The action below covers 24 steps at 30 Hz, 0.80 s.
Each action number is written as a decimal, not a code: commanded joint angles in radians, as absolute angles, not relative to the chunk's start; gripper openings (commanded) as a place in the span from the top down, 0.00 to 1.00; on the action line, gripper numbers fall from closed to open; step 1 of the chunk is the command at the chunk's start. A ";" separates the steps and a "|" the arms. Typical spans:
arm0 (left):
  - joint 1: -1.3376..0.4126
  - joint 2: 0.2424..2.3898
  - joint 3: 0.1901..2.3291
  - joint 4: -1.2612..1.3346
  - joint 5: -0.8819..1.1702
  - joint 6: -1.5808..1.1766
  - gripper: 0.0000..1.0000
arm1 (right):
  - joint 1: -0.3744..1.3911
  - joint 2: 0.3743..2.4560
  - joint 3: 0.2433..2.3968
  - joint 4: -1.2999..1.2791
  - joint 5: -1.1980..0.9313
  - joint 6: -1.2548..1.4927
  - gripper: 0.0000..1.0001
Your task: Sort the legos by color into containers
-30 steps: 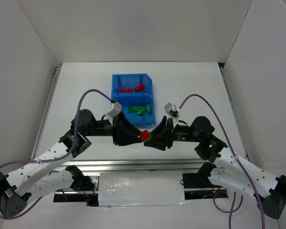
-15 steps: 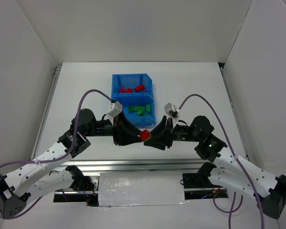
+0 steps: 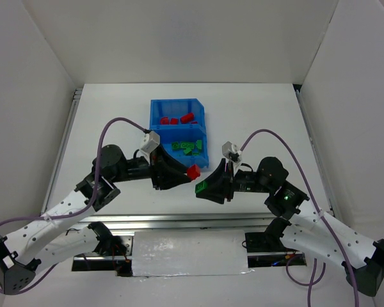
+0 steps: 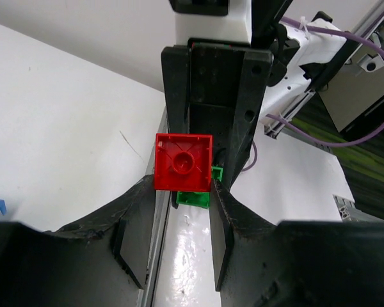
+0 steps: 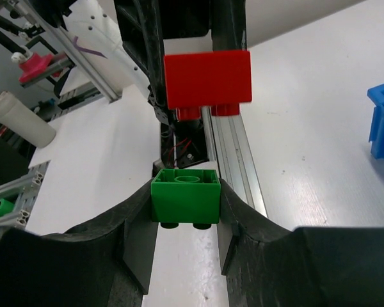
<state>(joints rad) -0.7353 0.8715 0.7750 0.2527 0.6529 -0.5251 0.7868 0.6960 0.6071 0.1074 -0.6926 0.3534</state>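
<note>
My left gripper is shut on a red lego, which fills its fingertips in the left wrist view. My right gripper is shut on a green lego, clear in the right wrist view. The two bricks are apart, with a gap between them, just in front of the blue bin. The red lego also shows in the right wrist view, and the green one in the left wrist view. The bin's far compartment holds red legos; its near compartment holds green legos.
White walls enclose the table on three sides. A metal rail runs along the near edge between the arm bases. Purple cables loop above both arms.
The red and green bricks were joined between the two grippers; now they are pulled apart. My left gripper moved up and back with the red one, my right moved down with the green one.
</note>
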 commanded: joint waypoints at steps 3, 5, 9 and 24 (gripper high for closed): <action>-0.733 0.847 0.808 0.321 0.557 -0.506 1.00 | 0.785 0.670 0.612 0.081 -0.661 0.322 1.00; -0.733 0.859 0.827 0.243 0.371 -0.480 1.00 | 0.785 0.658 0.614 0.054 -0.603 0.325 1.00; -0.726 0.991 0.989 0.071 -0.086 -0.442 1.00 | 0.784 0.627 0.627 -0.011 -0.418 0.376 1.00; -0.442 1.917 1.727 -0.257 -0.293 -0.471 0.77 | 0.779 0.658 0.704 -0.140 -0.127 0.506 0.99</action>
<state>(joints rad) -0.4606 1.9026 1.6176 -0.1772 -0.2691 -0.4747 0.7845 0.6487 0.6445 -0.1467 -0.1272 0.5056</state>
